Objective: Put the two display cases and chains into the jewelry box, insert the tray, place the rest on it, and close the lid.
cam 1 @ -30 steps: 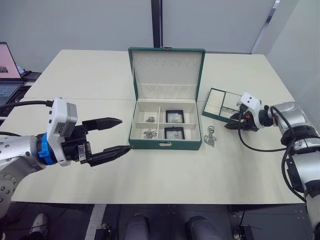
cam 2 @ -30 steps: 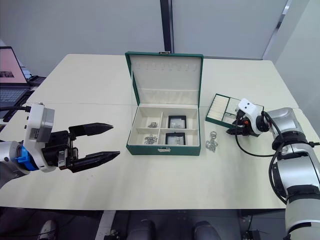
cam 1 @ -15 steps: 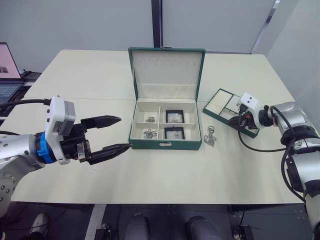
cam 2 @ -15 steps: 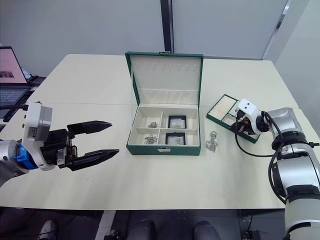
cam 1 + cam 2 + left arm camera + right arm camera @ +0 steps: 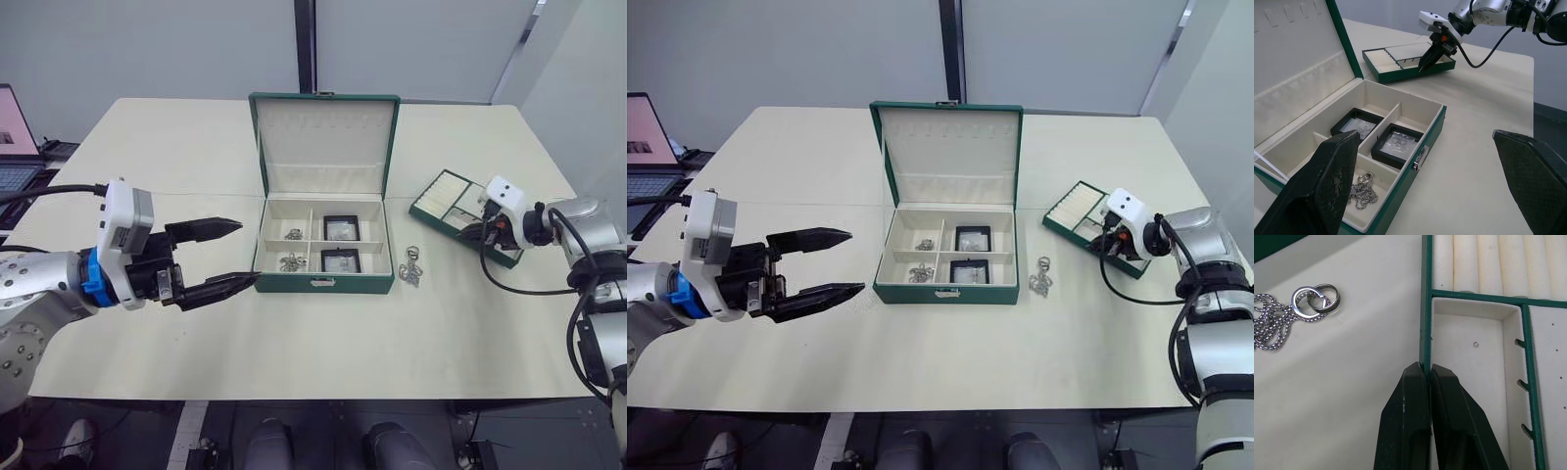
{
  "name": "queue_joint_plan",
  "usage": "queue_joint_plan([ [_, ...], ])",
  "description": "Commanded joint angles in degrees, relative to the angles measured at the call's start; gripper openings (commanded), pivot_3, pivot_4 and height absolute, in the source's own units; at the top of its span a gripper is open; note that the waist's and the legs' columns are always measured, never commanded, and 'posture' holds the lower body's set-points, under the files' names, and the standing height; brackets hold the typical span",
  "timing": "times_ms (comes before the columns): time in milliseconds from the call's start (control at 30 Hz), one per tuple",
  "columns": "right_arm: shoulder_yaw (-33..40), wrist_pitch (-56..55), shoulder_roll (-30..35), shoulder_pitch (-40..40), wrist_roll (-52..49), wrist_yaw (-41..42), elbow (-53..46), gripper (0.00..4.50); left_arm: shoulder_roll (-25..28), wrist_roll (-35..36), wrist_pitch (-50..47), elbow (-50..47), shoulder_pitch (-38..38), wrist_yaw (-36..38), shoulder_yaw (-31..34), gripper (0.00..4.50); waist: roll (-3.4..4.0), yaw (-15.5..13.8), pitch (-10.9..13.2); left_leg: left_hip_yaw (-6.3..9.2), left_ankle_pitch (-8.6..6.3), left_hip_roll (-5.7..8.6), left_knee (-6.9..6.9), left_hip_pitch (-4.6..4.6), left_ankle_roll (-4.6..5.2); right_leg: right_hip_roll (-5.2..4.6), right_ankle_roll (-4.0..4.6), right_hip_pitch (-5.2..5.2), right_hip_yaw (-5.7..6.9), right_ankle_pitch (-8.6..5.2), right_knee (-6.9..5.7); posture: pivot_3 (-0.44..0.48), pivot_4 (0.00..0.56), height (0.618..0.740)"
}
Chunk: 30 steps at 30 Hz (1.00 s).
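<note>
The tray point(image 5: 462, 199) sits on the table point(image 5: 176, 147) well to the right of the jewelry box point(image 5: 324, 257), turned at an angle so its long axis runs from the far left toward the near right. My right gripper point(image 5: 1424, 377) has its two fingers pinched together on the tray's green rim, on the long side that faces the box; in the right wrist view I see one finger outside the wall and one inside a cream compartment. So the tray lies directly at this claw, and the box it has to reach lies off to the left of it.

The box stands open with its lid point(image 5: 325, 140) upright. Both display cases point(image 5: 342, 227) lie in its right compartments and chains point(image 5: 293, 261) in the left ones. One more chain point(image 5: 409, 266) with rings lies on the table between the box and the tray, so I judge the carry should pass over it.

My left gripper point(image 5: 227, 256) hangs near the box's left front corner, fingers wide apart and holding nothing. The right arm is plainly the nearer one for the tray.
</note>
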State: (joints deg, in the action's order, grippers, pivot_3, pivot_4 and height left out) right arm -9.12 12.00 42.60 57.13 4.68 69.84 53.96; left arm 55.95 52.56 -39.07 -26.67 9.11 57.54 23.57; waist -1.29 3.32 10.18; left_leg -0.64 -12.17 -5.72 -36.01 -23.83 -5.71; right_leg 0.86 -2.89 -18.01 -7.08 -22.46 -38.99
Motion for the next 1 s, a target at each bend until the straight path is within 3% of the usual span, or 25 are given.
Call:
queue_joint_plan([
  [33, 2.0, 0.8, 1.3, 0.0, -1.4, -0.1, -3.5, 0.02, -0.3, -0.4, 1.5, -0.2, 0.9, 0.7, -0.2, 4.5, 0.0, 0.0, 0.0, 0.0, 0.0, 0.0, -0.01, 0.0, 0.0, 0.0, 0.0, 0.0, 0.0, 0.0, 0.0, 0.0, 0.15, 0.74],
  [400, 2.1, 4.1, 5.0, -4.0, -0.6, -0.6, -12.3, 0.02, -0.6, 0.2, 1.4, 0.3, 0.5, 1.7, 0.9, 4.5, 0.09, 0.0, 0.1, 0.0, 0.0, 0.01, -0.01, -0.01, 0.0, -0.01, 0.0, -0.01, 0.0, 0.0, 0.01, 0.0, 0.15, 0.74],
  [533, 3.2, 9.1, 9.0, -8.4, -1.9, 0.6, -23.5, 0.02, -0.1, 0.1, 1.4, 1.1, -0.7, 3.2, 2.1, 4.5, 0.17, -0.2, 0.1, -0.01, 0.0, 0.01, 0.0, -0.02, 0.01, -0.02, 0.0, -0.01, 0.01, 0.0, 0.01, 0.0, 0.15, 0.74],
  [800, 7.6, 31.4, 19.5, -19.4, -11.4, 6.4, -61.8, 0.02, 0.9, -0.4, 1.6, 4.7, -1.0, 6.8, 3.6, 4.5, 0.33, -0.3, 0.1, 0.01, -0.01, 0.0, 0.05, -0.02, 0.01, 0.01, -0.01, -0.05, -0.01, 0.0, -0.03, 0.0, 0.15, 0.74],
  [900, 7.9, 39.8, 22.7, -19.6, -15.9, 7.4, -72.5, 0.02, 1.4, -0.6, 1.6, 5.3, -1.5, 8.0, 4.1, 4.5, 0.39, -0.4, 0.2, 0.01, -0.02, 0.01, 0.07, -0.03, 0.03, 0.0, -0.01, -0.06, -0.01, -0.01, -0.02, 0.0, 0.15, 0.74],
  [1000, 5.4, 48.5, 21.9, -15.5, -20.7, 6.0, -80.5, 0.02, 1.7, -0.1, 1.1, 5.5, -2.1, 8.9, 4.7, 4.5, 0.38, -0.4, 0.2, 0.06, -0.07, 0.0, 0.05, -0.02, 0.12, 0.01, -0.01, -0.05, 0.02, 0.0, -0.03, 0.0, 0.15, 0.74],
])
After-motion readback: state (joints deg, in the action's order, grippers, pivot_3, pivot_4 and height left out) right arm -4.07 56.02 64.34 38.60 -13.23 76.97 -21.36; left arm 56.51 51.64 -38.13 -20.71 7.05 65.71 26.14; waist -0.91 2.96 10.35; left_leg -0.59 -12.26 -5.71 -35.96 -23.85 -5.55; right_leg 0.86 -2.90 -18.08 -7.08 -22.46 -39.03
